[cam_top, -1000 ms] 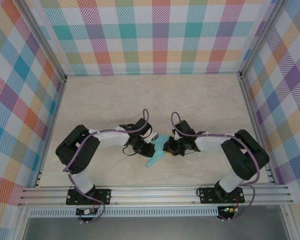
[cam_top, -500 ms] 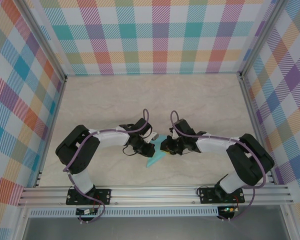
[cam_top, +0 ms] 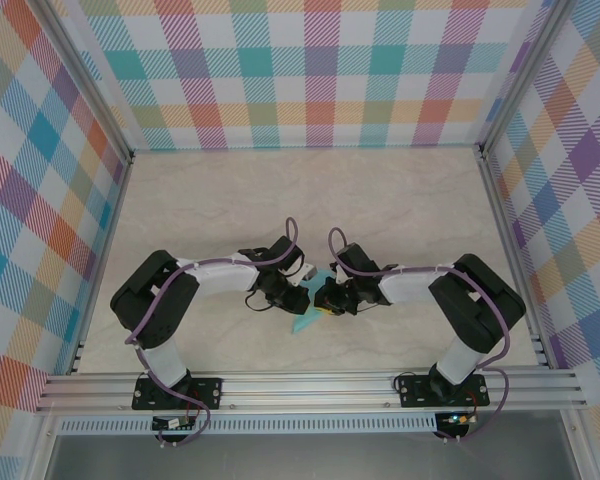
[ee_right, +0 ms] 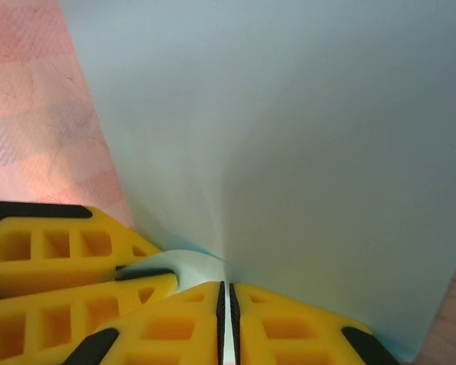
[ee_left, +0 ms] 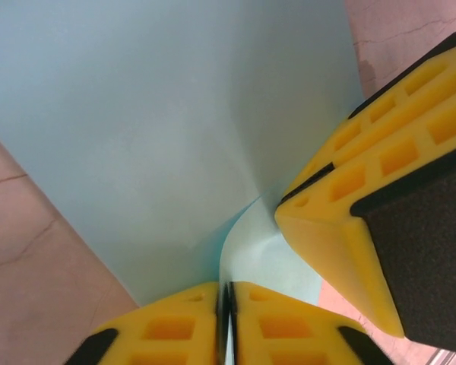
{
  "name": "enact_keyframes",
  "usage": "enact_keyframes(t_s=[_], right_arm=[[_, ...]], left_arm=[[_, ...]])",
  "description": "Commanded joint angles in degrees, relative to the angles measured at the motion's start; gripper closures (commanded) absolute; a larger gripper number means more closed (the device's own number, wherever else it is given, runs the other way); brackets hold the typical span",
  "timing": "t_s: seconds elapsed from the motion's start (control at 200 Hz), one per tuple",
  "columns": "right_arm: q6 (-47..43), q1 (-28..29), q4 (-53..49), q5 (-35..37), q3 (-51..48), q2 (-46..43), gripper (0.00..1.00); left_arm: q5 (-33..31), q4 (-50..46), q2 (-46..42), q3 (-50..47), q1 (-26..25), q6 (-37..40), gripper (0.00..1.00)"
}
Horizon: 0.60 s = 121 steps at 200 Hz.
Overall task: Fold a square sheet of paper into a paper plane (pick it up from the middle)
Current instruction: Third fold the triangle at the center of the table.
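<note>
Top external view: the left pincer (cam_top: 302,297) comes in from the left above the pale surface (cam_top: 230,210), near its front edge, and stands almost tip to tip with the right pincer (cam_top: 325,298). Between and just below them shows the turquoise sheet of paper (cam_top: 306,322), partly folded, with one corner pointing toward the arm bases. Left wrist view: the left pincer's yellow fingers stand a thin slit apart, with a curled edge of the sheet pinched in it. Right wrist view: the right pincer's fingers likewise nip the sheet, jaws nearly touching, and the paper spreads broadly ahead of them.
</note>
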Motion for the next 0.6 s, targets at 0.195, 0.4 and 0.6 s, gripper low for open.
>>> enact_keyframes(t_s=[0.195,0.4,0.6], right_arm=[[0.7,0.5,-3.8,5.0,-2.2,-0.1,0.86],[1.9,0.6,-3.8,5.8,-2.1,-0.4,0.86],[2.2,0.7,-4.3,6.3,-1.8,-0.1,0.85]], left_arm=[[-6.7,-3.1,-8.6,0.2,0.4,-4.9,0.67],[-0.4,0.5,-15.8,-4.1,0.4,-14.0,0.75],[7.8,10.7,-17.8,-11.9,0.1,-23.6,0.81]])
